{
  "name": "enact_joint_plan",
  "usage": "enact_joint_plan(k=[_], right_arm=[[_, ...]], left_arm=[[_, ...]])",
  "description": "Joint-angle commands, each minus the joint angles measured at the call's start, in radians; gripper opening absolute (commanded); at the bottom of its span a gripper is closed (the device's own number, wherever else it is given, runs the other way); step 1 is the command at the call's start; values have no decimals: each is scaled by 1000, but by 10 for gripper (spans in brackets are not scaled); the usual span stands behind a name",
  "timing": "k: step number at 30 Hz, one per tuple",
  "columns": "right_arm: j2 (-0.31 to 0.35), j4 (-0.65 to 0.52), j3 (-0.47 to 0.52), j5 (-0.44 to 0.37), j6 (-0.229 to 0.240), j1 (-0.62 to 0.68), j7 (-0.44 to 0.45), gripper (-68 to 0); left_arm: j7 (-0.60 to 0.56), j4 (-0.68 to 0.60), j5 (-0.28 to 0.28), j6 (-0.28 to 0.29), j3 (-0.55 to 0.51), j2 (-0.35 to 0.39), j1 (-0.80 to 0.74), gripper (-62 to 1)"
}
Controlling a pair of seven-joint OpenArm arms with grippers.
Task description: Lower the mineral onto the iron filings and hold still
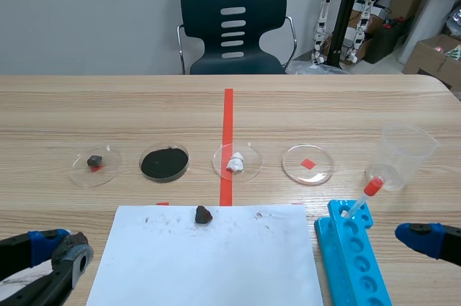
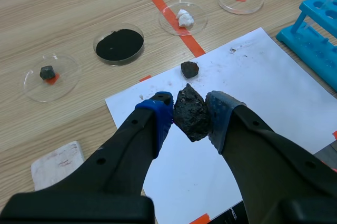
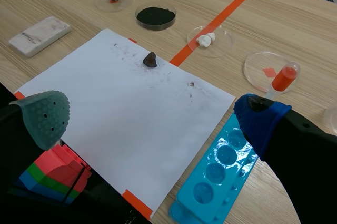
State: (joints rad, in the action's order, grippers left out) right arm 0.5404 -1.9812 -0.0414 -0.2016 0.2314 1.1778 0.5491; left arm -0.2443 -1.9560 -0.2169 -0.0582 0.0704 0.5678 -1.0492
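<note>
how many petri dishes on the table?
4, in a row beyond the white paper: rock dish, filings dish, white-lump dish on the tape line, red-square dish. None seem hidden.

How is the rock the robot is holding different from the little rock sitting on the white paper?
The held rock is pinched in the left gripper, left of the paper; the little rock lies loose on it. The held rock looks grey-black, the little rock slightly browner. The held rock seems bigger, but it sits nearer the camera. Both are dark, rough lumps.
</note>
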Motion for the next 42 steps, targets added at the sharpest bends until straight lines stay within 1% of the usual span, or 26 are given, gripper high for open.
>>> enact_joint_plan(k=[1, 37, 40, 41, 42], right_arm=[[-1, -24, 3, -8, 1, 0, 15, 4], [-1, -24, 3, -8, 1, 0, 15, 4], [-1, -24, 3, -8, 1, 0, 15, 4], [-1, -24, 3, -8, 1, 0, 15, 4], [-1, -24, 3, -8, 1, 0, 15, 4]], left_arm=[[-21, -10, -3, -2, 0, -5, 5, -493], [-16, -10, -3, -1, 2, -5, 13, -493], [61, -10, -4, 3, 13, -5, 67, -493], [100, -10, -11, 3, 20, -5, 95, -493], [153, -9, -32, 3, 30, -5, 135, -493]])
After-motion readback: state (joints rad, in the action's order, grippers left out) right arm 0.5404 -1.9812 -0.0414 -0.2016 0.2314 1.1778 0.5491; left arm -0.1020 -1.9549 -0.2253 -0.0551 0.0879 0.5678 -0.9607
